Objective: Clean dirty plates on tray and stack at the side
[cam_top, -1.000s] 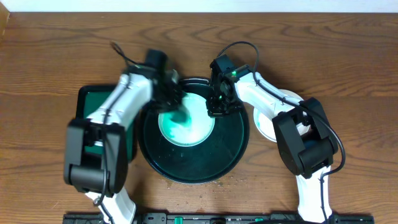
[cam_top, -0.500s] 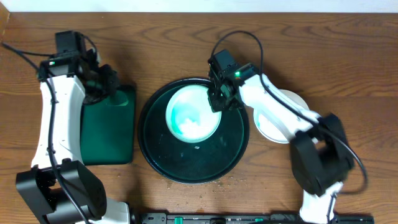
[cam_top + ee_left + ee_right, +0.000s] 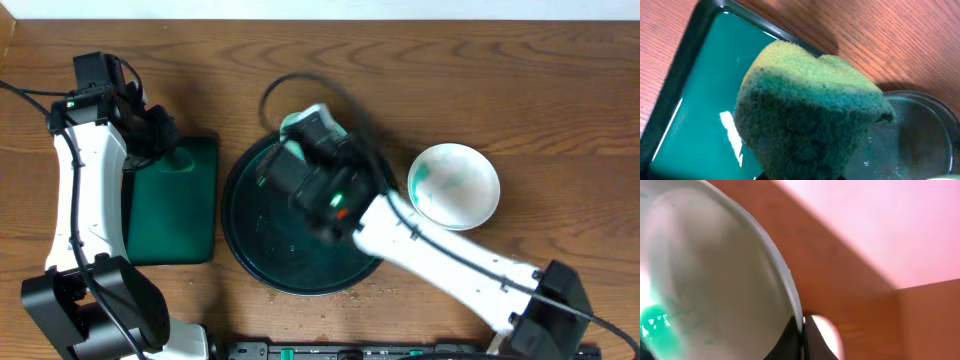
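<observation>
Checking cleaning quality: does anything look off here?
The plate set aside right of the black tray shows teal smears, so it looks not fully clean. Specks dot the wood by the tray's front rim.

Plate point(image 3: 705, 270) white w/ teal smear; round tray point(image 3: 300, 262) black; sponge point(image 3: 810, 115) yellow-green.

- A wooden tabletop point(image 3: 560, 80) of reddish-brown boards with dark, wavy grain fills the overhead view
- A thin pale strip point(image 3: 400, 8) runs along the far edge, too narrow to tell whether it is wall or floor
- A sliver of lighter wood point(image 3: 4, 40) shows at the far left corner
- A black rail point(image 3: 420, 352) lies along the near edge
- Fine pale specks point(image 3: 370, 290) dot the wood near the middle of the near edge
- The light is soft and even, with faint shadows
- In the right wrist view a blurred pinkish-white surface point(image 3: 880, 220) lies beyond the brown wood
</observation>
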### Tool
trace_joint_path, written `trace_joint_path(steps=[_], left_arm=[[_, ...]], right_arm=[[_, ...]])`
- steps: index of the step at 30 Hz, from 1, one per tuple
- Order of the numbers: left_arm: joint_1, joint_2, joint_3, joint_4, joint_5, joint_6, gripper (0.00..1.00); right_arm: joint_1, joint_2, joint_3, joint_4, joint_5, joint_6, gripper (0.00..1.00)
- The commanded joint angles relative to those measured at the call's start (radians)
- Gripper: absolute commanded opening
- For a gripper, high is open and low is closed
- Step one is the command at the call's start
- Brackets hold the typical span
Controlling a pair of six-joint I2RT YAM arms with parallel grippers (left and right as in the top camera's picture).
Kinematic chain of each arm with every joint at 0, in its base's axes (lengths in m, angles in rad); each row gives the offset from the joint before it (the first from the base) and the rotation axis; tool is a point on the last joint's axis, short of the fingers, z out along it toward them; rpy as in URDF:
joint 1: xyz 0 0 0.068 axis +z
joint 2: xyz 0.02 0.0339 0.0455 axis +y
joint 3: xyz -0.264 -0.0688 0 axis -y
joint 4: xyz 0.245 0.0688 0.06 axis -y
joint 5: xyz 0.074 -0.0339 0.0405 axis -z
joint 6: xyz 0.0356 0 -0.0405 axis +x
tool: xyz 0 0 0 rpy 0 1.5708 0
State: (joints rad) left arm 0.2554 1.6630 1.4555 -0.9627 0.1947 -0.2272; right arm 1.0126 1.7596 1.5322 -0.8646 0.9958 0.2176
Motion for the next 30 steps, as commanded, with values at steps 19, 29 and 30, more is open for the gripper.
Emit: trace_joint_path(steps=[19,29,30], left_arm=[[0.003,0.000,0.002,-0.006,-0.035,0.017,0.07],[0.003,0.000,0.002,-0.016,-0.035,0.017,0.08],[0.003,0.000,0.002,-0.018,-0.036,0.017,0.07]], right_arm=[[0.044,-0.033,0.006,0.005,-0.081,0.024,0.01],[-0.332,-0.087,0.006,0.065,-1.154,0.060,0.01],[-0.387,-0.103,0.006,0.059,-1.219,0.068,0.01]])
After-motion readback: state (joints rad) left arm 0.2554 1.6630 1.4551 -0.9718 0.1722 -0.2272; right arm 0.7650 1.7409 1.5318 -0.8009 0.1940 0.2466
